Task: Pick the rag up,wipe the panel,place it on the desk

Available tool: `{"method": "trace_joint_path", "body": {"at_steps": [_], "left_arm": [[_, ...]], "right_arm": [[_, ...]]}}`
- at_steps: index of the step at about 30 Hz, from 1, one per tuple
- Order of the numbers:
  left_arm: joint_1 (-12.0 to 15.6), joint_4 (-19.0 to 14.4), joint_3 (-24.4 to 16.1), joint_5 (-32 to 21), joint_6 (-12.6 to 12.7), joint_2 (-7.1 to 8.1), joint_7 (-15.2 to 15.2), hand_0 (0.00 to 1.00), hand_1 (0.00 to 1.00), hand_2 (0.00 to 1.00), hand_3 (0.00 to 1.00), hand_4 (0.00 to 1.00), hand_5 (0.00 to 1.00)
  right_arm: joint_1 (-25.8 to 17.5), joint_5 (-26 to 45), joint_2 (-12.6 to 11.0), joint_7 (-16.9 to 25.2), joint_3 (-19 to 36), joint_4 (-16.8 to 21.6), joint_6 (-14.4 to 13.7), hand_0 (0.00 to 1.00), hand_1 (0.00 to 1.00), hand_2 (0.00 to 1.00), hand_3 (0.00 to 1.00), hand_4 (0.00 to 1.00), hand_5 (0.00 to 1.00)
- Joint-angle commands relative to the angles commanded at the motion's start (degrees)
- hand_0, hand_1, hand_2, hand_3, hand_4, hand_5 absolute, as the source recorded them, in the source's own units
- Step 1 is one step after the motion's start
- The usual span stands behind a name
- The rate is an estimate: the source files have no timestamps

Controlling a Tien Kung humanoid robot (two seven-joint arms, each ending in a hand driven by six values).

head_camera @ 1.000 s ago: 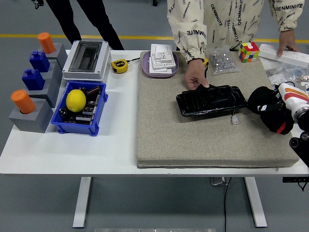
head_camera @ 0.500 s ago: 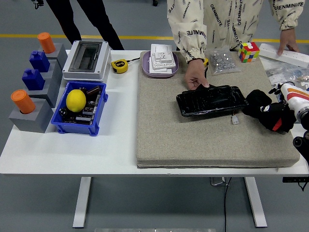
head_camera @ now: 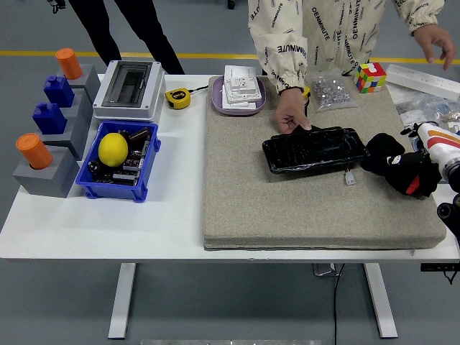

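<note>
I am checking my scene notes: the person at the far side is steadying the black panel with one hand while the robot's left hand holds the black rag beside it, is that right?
Not quite. The head view shows the robot's right hand, entering from the right, holding the black rag beside the black panel; no left hand is visible. The person's hand does rest on the panel's far edge.

Blk glossy panel (head_camera: pixel 313 149) on tan mat (head_camera: pixel 287 208), white table (head_camera: pixel 93 223). Blk rag (head_camera: pixel 384 152). Yellow ball (head_camera: pixel 113 149) in blue bin (head_camera: pixel 92 188). Multicolour cube (head_camera: pixel 370 77). Orange caps (head_camera: pixel 34 151).
</note>
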Motion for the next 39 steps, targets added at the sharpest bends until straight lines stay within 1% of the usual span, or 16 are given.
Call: {"method": "trace_joint_path", "body": {"at_steps": [5, 6, 11, 12, 20, 29, 30, 35, 36, 39], "left_arm": [[-0.3, 0.0, 0.1, -0.1, 0.0, 0.1, -0.1, 0.64, 0.689, 0.722, 0.566, 0.593, 0.464], [-0.3, 0.0, 0.0, -0.1, 0.0, 0.12, -0.1, 0.64, 0.689, 0.723, 0.566, 0.593, 0.463], [-0.3, 0.0, -0.2, 0.0, 0.0, 0.1, 0.0, 0.64, 0.689, 0.723, 0.566, 0.593, 0.463], [-0.2, 0.0, -0.3, 0.1, 0.0, 0.08, 0.0, 0.64, 0.689, 0.723, 0.566, 0.593, 0.465], [-0.3, 0.0, -0.1, -0.1, 0.0, 0.03, -0.1, 0.639, 0.69, 0.723, 0.565, 0.593, 0.465], [-0.1, 0.0, -0.3, -0.1, 0.0, -0.12, 0.0, 0.639, 0.689, 0.722, 0.566, 0.593, 0.465], [-0.1, 0.0, -0.3, -0.1, 0.0, -0.15, 0.0, 0.639, 0.689, 0.723, 0.566, 0.593, 0.465], [0.0, 0.0, -0.3, -0.1, 0.0, -0.27, 0.0, 0.639, 0.689, 0.723, 0.566, 0.593, 0.465], [0.0, 0.0, -0.3, -0.2, 0.0, -0.32, -0.1, 0.639, 0.689, 0.723, 0.566, 0.593, 0.465], [0.0, 0.0, -0.3, -0.1, 0.0, -0.4, 0.0, 0.639, 0.689, 0.723, 0.566, 0.593, 0.465]], "right_arm": [[0.1, 0.2, -0.3, 0.6, 0.2, 0.4, -0.5, 0.744, 0.741, 0.839, 0.812, 0.998, 0.53], [0.2, 0.2, -0.3, 0.8, 0.3, 0.4, -0.6, 0.777, 0.766, 0.877, 0.867, 0.998, 0.564], [0.3, 0.4, -0.4, 1.4, 0.5, 0.5, -1.2, 0.777, 0.766, 0.877, 0.867, 0.998, 0.564], [0.3, 0.5, -0.4, 1.4, 0.5, 0.5, -1.3, 0.785, 0.781, 0.892, 0.891, 0.998, 0.591], [0.5, 0.6, -0.4, 2.2, 0.6, 0.5, -1.8, 0.798, 0.791, 0.903, 0.906, 0.998, 0.588], [0.4, 1.5, -0.2, 3.1, 0.3, 0.7, -4.2, 0.791, 0.788, 0.894, 0.903, 0.998, 0.572], [0.4, 1.6, -0.2, 3.2, 0.4, 0.7, -4.5, 0.783, 0.775, 0.876, 0.885, 0.998, 0.594], [0.6, 2.1, -0.3, 4.6, 0.4, 1.0, -6.0, 0.783, 0.775, 0.876, 0.885, 0.998, 0.594], [0.6, 2.3, -0.4, 5.2, 0.4, 1.1, -6.6, 0.786, 0.767, 0.859, 0.866, 0.998, 0.59], [0.7, 2.5, -0.5, 6.5, 0.3, 1.3, -7.8, 0.786, 0.767, 0.859, 0.866, 0.998, 0.59]]}}
